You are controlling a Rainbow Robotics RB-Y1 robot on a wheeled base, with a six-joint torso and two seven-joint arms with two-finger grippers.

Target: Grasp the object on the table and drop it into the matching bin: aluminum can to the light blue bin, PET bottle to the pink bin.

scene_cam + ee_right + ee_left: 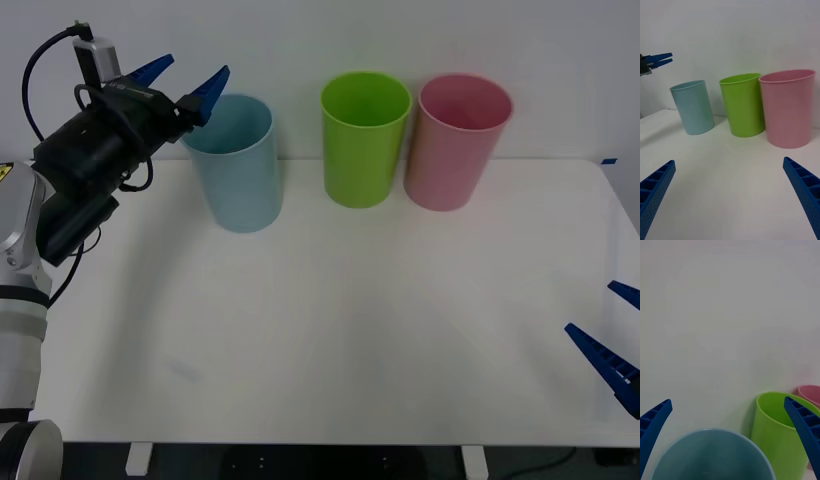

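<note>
My left gripper [193, 68] hangs open with nothing between its fingers, just above the left rim of the light blue bin [238, 170]. In the left wrist view the light blue bin's [711, 453] open mouth lies right below my left gripper [728, 402]. The pink bin [455, 150] stands at the right end of the row. The aluminum can is out of view. My right gripper [591, 308] rests open and idle low over the table's [350, 330] right edge. From there it faces the light blue bin [694, 108] and the pink bin [788, 108].
A lime green bin [365, 140] stands between the blue and pink bins, all three in a row along the table's far edge against a white wall. The wide white tabletop stretches bare in front of them.
</note>
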